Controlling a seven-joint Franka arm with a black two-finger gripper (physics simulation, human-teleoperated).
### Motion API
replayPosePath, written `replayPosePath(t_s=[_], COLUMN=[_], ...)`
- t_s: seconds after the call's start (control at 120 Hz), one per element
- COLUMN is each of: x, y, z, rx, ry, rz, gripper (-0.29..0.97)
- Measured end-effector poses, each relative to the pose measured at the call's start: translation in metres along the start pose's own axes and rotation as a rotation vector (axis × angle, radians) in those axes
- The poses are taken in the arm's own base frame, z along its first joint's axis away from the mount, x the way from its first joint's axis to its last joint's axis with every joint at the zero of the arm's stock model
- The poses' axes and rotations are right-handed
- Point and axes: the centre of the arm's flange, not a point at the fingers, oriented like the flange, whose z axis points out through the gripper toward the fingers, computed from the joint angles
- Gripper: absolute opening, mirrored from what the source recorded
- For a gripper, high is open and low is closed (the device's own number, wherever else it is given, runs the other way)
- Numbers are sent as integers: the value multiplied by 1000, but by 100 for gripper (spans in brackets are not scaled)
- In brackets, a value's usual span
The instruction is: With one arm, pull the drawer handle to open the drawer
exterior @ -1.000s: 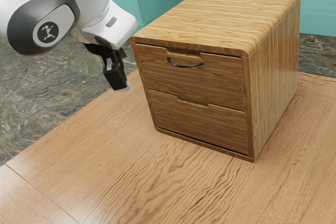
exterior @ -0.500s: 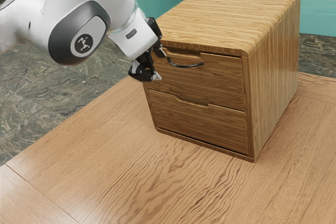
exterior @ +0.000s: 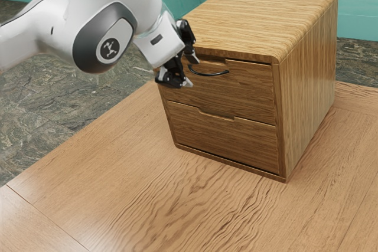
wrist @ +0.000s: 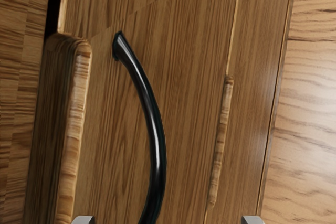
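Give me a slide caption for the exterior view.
Franka arm with open jaws at the black handle of the top drawer in a wooden cabinet.

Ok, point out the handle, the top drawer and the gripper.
handle [wrist: 156,135], wrist view, middle of the black bar.
top drawer [exterior: 248,90], exterior view, front panel.
gripper [exterior: 191,72], exterior view, midway between fingertips.
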Motion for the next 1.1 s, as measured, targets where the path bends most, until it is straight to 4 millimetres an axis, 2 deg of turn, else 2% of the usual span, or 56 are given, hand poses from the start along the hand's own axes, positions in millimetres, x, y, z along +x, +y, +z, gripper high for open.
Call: replayPosePath(t_s=[0.183, 0.433, 0.8, 1.1], x=[5, 12, 26, 11], y=[-1, 1, 17, 10], z=[-1, -15, -4, 17], rx=[7, 45, 35, 31], ry=[10, 20, 36, 25], rz=[28, 38, 54, 20], gripper=[31, 31, 30, 30])
